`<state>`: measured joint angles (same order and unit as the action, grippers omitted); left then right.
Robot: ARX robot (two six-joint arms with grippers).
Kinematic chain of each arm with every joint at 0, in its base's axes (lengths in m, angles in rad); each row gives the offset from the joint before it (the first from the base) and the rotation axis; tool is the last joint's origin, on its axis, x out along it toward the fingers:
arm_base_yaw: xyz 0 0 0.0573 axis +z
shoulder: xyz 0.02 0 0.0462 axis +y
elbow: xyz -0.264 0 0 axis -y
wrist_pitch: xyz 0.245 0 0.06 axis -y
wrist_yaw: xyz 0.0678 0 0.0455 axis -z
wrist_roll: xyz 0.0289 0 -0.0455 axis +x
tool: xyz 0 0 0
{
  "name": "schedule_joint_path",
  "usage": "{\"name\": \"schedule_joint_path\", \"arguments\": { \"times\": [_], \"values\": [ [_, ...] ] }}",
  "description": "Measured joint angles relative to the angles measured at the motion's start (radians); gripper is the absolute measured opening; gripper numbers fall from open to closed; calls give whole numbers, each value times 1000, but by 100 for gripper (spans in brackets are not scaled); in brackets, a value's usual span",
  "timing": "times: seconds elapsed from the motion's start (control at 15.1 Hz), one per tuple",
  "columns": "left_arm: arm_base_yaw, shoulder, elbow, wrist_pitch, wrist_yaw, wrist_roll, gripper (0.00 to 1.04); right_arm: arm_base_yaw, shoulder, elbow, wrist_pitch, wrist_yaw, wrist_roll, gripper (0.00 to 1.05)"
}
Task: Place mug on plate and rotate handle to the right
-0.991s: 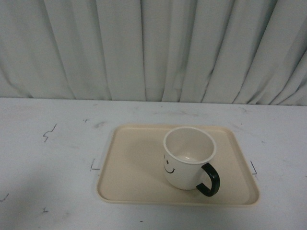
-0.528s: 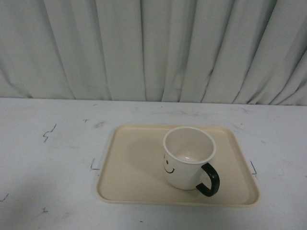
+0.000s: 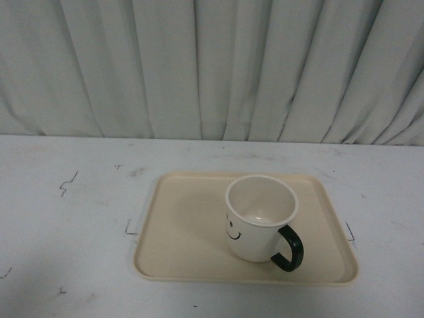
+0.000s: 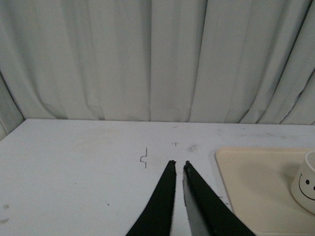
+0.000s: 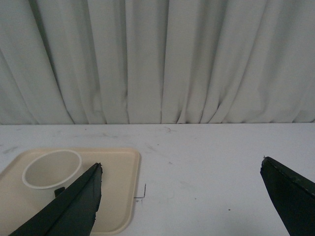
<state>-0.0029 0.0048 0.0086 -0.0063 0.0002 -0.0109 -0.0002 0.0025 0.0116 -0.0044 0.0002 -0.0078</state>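
The cream-white mug (image 3: 258,222) with a black smiley face stands upright on the beige plate (image 3: 179,225), right of its middle. Its black handle (image 3: 289,248) points to the front right. Neither gripper shows in the front view. In the left wrist view my left gripper (image 4: 178,164) is shut and empty over bare table, left of the plate (image 4: 251,187); the mug (image 4: 306,184) shows at the frame's edge. In the right wrist view my right gripper (image 5: 181,164) is open wide and empty, over bare table beside the plate (image 5: 118,196) and mug (image 5: 49,169).
The white table (image 3: 66,225) carries small black marks (image 3: 68,183) and corner marks by the plate (image 3: 129,230). A pale pleated curtain (image 3: 212,66) hangs behind the table's far edge.
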Motion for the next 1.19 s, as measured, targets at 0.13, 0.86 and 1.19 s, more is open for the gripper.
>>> {"name": "schedule_joint_path", "arguments": {
  "times": [0.13, 0.86, 1.19],
  "values": [
    [0, 0, 0, 3, 0, 0, 34, 0, 0, 0, 1, 0, 0, 98],
    [0, 0, 0, 3, 0, 0, 98, 193, 1474, 873, -232, -110, 6, 98],
    [0, 0, 0, 3, 0, 0, 98, 277, 1806, 1131, -343, -85, 166, 98]
  ]
}}
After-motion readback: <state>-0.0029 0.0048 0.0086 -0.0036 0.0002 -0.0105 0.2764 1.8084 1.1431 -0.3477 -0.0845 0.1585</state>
